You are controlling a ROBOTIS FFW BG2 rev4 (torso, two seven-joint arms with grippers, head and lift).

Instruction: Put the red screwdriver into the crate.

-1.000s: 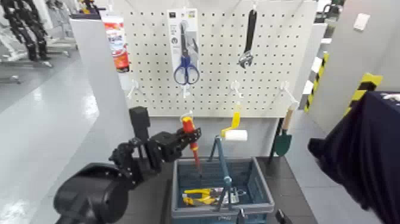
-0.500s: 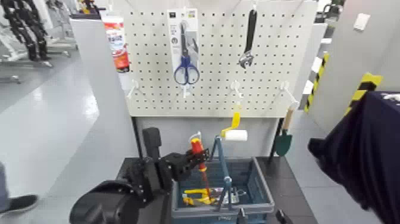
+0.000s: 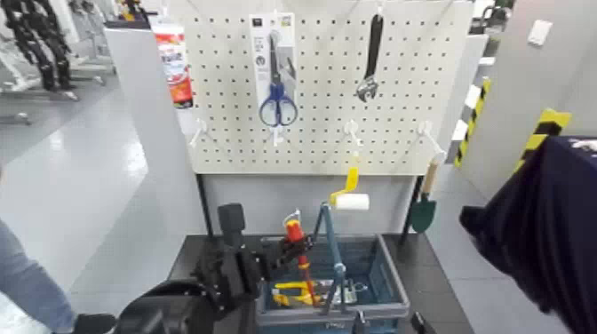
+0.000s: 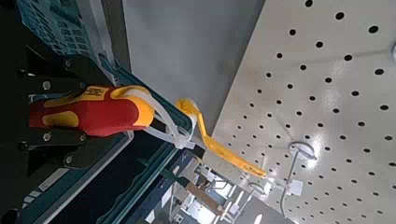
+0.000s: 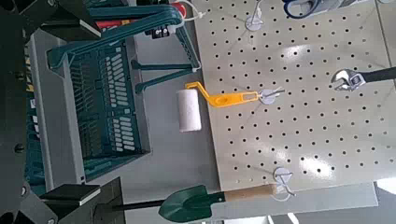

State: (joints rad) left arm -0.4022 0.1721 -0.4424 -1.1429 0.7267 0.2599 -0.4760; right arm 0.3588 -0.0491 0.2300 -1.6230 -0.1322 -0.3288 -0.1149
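At the lower centre, the left gripper (image 3: 304, 246) holds the screwdriver (image 3: 296, 240) by its red handle, shaft pointing down over the crate (image 3: 391, 280). Yellow pliers (image 3: 298, 291) lie inside. The blue handle (image 3: 333, 244) stands upright. The right gripper (image 3: 389, 325) shows at the bottom edge, right of centre. Scissors (image 3: 278, 93) hang at upper centre, a wrench (image 3: 370, 62) to their right, a trowel (image 3: 423, 209) at right of centre. A person's leg (image 3: 31, 280) enters lower left.

Pliers (image 3: 298, 291) lie in the crate (image 3: 396, 282), before the pegboard (image 3: 311, 133), left of the trowel (image 3: 423, 213).
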